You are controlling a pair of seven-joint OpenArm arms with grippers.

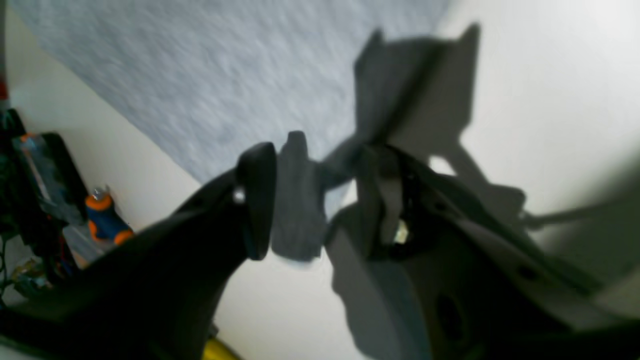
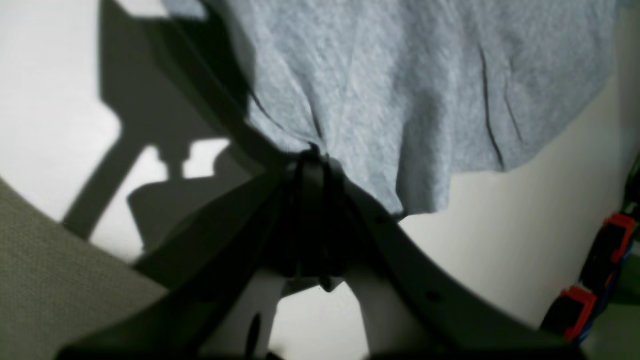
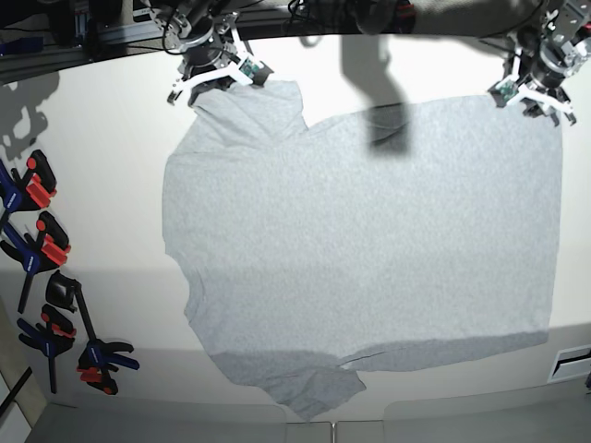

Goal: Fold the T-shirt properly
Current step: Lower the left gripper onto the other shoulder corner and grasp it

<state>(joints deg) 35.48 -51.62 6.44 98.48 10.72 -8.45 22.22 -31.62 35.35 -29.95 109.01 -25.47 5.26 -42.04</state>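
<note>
T-shirt (image 3: 369, 249) spread flat on white table (image 3: 111, 166), plain side up.
Right gripper (image 2: 312, 155) at upper left pinches shirt's edge; left gripper (image 1: 310, 200) at upper right spread, grasping nothing.

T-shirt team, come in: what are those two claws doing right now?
Right gripper shut on T-shirt sleeve. Left gripper open at a far corner, holding nothing. Shirt spread flat, plain side up. Clamps aside, nothing blocking.
</note>
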